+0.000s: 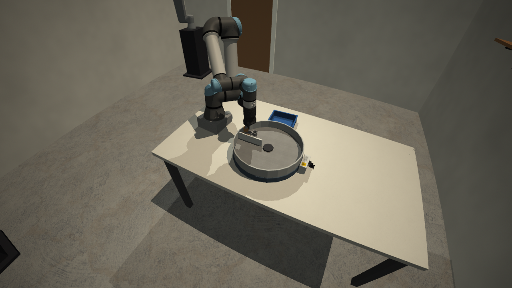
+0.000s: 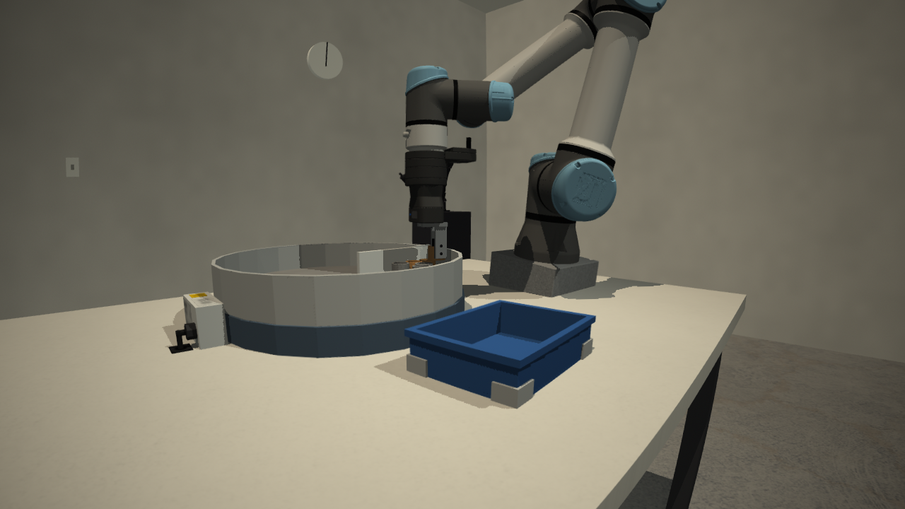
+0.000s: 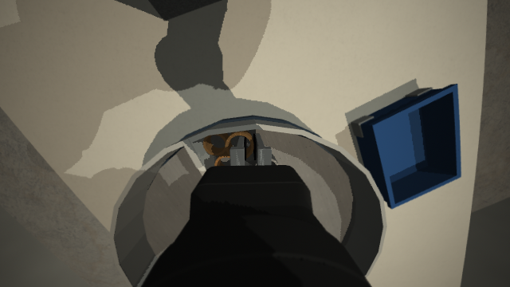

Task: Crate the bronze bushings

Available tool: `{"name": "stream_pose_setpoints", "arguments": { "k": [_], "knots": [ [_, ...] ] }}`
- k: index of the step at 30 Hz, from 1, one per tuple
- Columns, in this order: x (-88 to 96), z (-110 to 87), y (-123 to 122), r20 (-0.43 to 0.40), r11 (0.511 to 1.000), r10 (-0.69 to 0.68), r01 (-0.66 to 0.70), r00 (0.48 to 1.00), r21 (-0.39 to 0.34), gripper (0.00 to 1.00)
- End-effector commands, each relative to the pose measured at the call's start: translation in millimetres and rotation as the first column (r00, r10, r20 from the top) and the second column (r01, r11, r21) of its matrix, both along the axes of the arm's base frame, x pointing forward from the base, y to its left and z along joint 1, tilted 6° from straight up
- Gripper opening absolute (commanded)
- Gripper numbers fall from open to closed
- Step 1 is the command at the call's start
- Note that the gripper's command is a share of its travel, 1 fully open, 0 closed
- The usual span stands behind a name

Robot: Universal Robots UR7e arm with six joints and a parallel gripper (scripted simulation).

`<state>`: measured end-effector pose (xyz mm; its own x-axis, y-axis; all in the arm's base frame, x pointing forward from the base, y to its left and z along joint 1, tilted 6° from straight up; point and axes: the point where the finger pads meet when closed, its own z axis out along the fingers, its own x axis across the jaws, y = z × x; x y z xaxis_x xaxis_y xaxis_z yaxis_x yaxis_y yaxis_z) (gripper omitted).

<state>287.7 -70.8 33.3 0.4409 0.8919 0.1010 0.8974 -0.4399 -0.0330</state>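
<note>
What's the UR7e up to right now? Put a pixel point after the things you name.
Its gripper [image 1: 246, 127] [image 2: 434, 258] [image 3: 249, 142] is shut on a bronze bushing, down inside the rim of the turning table [image 1: 267, 175] [image 2: 316, 300] [image 3: 376, 191]. More bronze sits right beside it, by the white divider [image 1: 249, 139] [image 2: 370, 261] [image 3: 193, 156]. The blue crate [image 1: 283, 119] [image 2: 506, 341] [image 3: 402, 143] has no bushing in view, so the delivery is still to do.

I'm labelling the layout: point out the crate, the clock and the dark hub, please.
Crate [image 1: 295, 121] [image 2: 520, 359] [image 3: 457, 131]: top, exterior and wrist views, on its rim.
Clock [image 2: 317, 61]: exterior view, on its face.
Hub [image 1: 268, 147]: top view, on its upper surface.
</note>
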Motion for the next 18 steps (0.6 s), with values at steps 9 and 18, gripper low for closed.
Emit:
{"name": "stream_pose_setpoints", "arguments": {
  "k": [9,18],
  "knots": [
    [0.1,7.7,-1.0,0.001,1.000,0.000,0.000,1.000,-0.001,0.00],
    [0.1,7.7,-1.0,0.001,1.000,0.000,0.000,1.000,-0.001,0.00]
  ]
}}
